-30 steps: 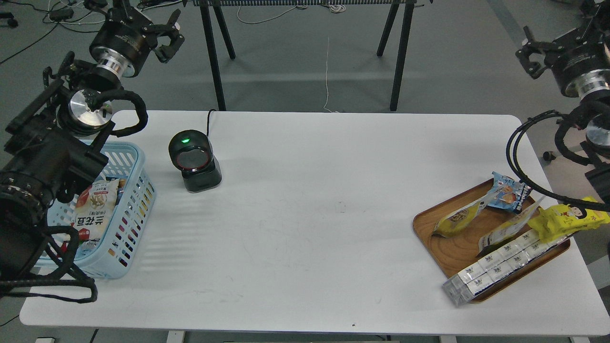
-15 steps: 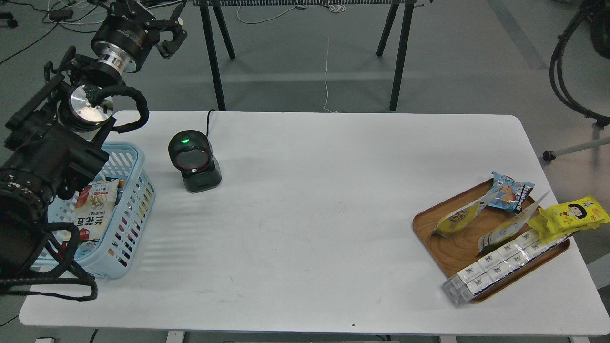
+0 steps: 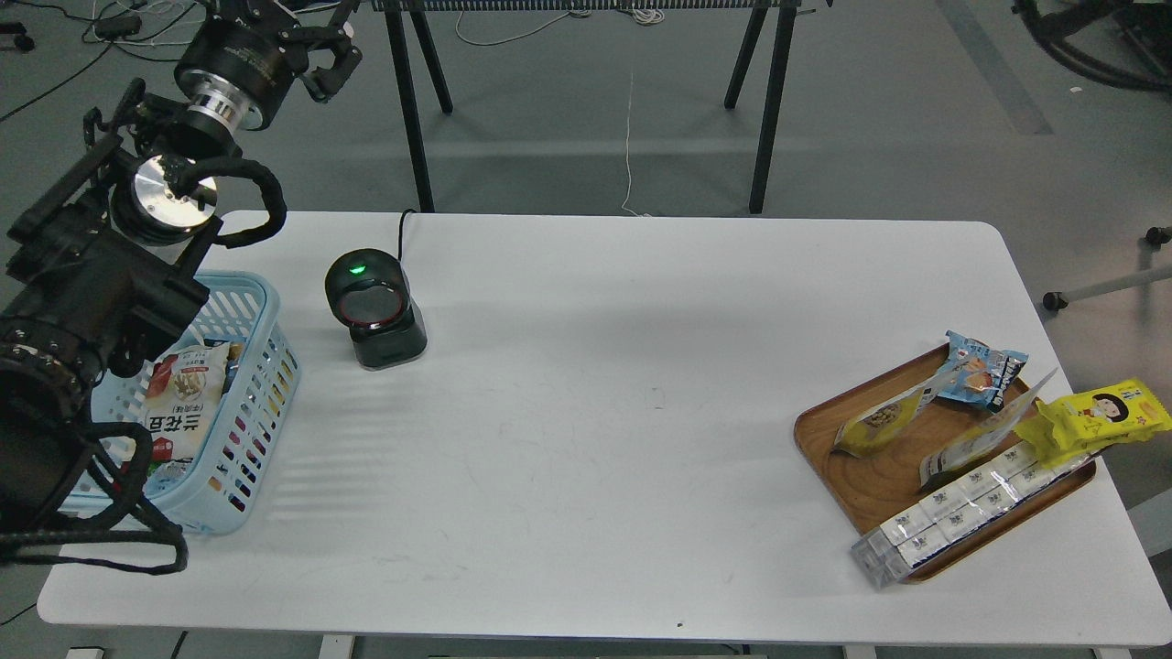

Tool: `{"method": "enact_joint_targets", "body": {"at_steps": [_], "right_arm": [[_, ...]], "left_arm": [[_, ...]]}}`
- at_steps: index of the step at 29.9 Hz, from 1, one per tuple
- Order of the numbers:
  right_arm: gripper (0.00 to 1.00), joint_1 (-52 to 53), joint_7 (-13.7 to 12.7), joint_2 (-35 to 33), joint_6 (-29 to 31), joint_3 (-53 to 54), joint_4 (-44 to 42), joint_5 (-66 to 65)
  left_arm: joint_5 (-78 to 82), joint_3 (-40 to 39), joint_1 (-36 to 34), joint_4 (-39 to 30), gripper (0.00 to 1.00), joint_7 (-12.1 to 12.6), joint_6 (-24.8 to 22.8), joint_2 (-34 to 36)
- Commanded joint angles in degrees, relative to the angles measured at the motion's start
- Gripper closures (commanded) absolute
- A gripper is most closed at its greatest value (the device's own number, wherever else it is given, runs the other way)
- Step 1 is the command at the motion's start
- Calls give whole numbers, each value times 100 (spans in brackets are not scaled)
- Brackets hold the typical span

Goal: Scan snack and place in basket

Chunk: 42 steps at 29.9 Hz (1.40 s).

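Since the earlier frames your right arm has gone out of view completely, and the left arm has stayed almost where it was. So you see no right tool now. The left tool (image 3: 322, 57) hangs beyond the far edge of the tabletop (image 3: 595, 412), its fingers wide apart and holding nothing.

One pouch already lies inside the basket. The snack (image 3: 881, 419), yellow and white, leans on the left part of the wooden tray (image 3: 829, 458), well apart from the scanner (image 3: 371, 307), whose green light is on.

For the step in hand, I think you should bring the right arm back and take the snack by its upper edge. The blue cookie packet (image 3: 980, 368) touches its corner, so approach from the open left side. Then turn the barcode side squarely toward the scanner window.
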Motion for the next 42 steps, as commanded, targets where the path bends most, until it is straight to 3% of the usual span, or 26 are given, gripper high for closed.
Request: {"method": "enact_joint_targets", "body": {"at_steps": [1, 5, 15, 23, 34, 36, 42], "right_arm": [[1, 54, 232, -78, -1, -191, 665, -1067], [3, 63, 748, -201, -1, -647, 1490, -2018], [5, 71, 748, -754, -1, -1877, 3091, -4627], [5, 36, 748, -1062, -1, -2827, 3162, -6483], [7, -306, 748, -1203, -1, -3083, 2689, -7055], [10, -377, 748, -1186, -1, -3074, 2600, -7056], [37, -676, 748, -1036, -147, -3057, 2170, -7056]], "left_arm": [[0, 9, 5, -4, 0, 0, -4, -4], [0, 9, 22, -4, 0, 0, -4, -4], [0, 308, 13, -4, 0, -44, -4, 31], [0, 308, 22, 5, 0, -61, -4, 13], [9, 316, 31, 5, 0, -61, -4, 4], [9, 316, 31, 5, 0, -61, -4, 4], [0, 316, 49, 14, 0, -61, -4, -22]]}}
